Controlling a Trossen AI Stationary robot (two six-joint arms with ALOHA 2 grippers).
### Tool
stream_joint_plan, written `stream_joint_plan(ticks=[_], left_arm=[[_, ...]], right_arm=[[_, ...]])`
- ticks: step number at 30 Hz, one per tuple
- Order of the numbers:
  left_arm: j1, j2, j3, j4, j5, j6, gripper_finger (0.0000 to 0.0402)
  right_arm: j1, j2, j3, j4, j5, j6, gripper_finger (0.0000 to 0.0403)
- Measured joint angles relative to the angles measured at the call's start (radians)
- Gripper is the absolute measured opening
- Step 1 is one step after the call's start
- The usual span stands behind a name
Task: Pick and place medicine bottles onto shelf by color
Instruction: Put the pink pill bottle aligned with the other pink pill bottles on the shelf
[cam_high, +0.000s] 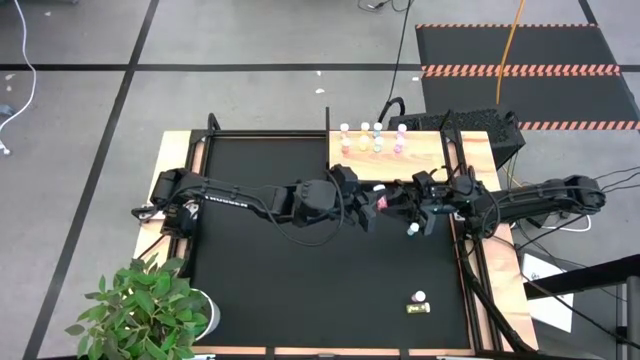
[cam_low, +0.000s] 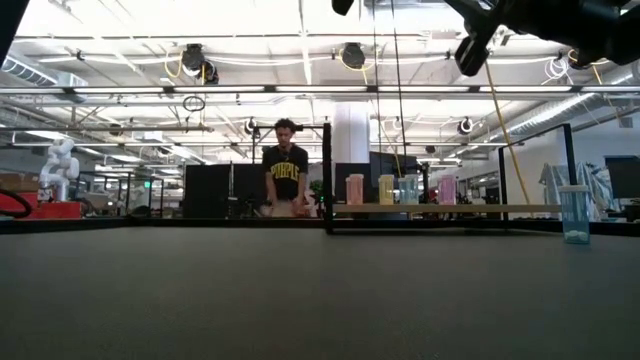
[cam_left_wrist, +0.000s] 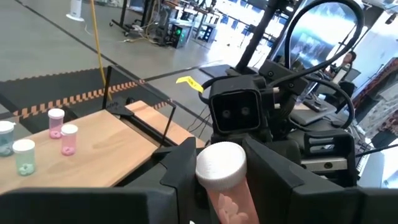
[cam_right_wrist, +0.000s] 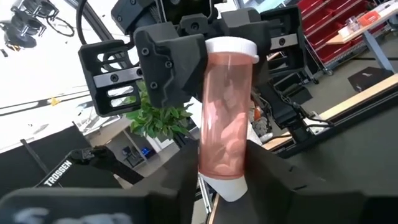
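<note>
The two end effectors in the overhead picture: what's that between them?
A pink medicine bottle, held between the left end effector and right end effector; the wrist views show both gripping it.

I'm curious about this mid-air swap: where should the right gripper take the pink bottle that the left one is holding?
Probably the bare end of the pink bottle, away from its white cap, coming from the side facing the left gripper. That gripper clamps the cap end, so only the smooth round body beyond it is free. The right gripper sits there.
</note>
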Motion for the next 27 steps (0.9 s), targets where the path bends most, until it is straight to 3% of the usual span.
stream_joint_plan(ticks=[7,14,22,27], left_arm=[[-0.008,0.0,0.0,-0.038,0.064,0.031,0.0134],[-0.02,-0.022,-0.001,-0.211,0.103,0.059,0.0219],[0.018,-0.052,0.0,-0.315,0.409,0.047,0.0295],[0.036,-0.051,0.0,-0.339,0.458,0.101,0.0309]], right_arm=[[0.001,-0.002,0.0,-0.06,-0.002,-0.087,0.0086],[0.0,-0.029,0.0,-0.258,0.006,-0.285,0.0102],[0.007,-0.049,0.0,-0.356,0.03,-0.527,0.0101],[0.017,-0.05,-0.001,-0.354,0.067,-0.708,0.0099]])
